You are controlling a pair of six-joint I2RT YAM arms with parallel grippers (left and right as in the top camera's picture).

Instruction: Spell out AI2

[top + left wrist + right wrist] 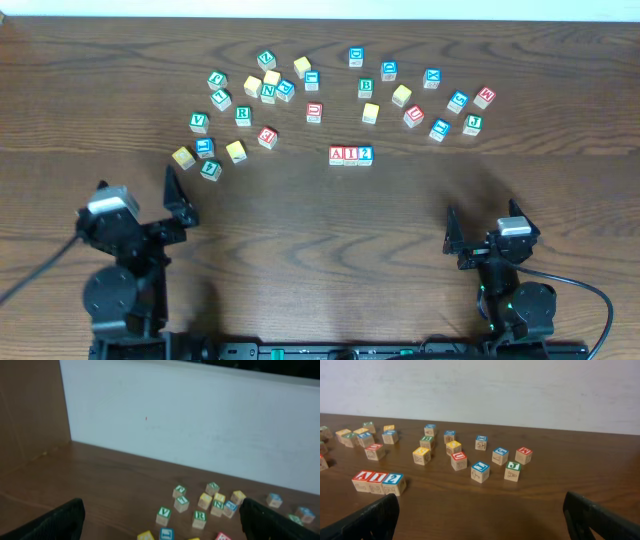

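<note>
We count thirty-one small wooden alphabet cubes: three forming the A-I-2 row, seventeen beyond it leftward, eleven beyond it rightward; two black robot arms.

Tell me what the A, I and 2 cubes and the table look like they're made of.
A cube, I cube and 2 cube: likely light wood, pale bare sides, tops painted red or blue. The table: dark brown wood or wood-look laminate, streaky grain, slight sheen; can't tell which.
</note>
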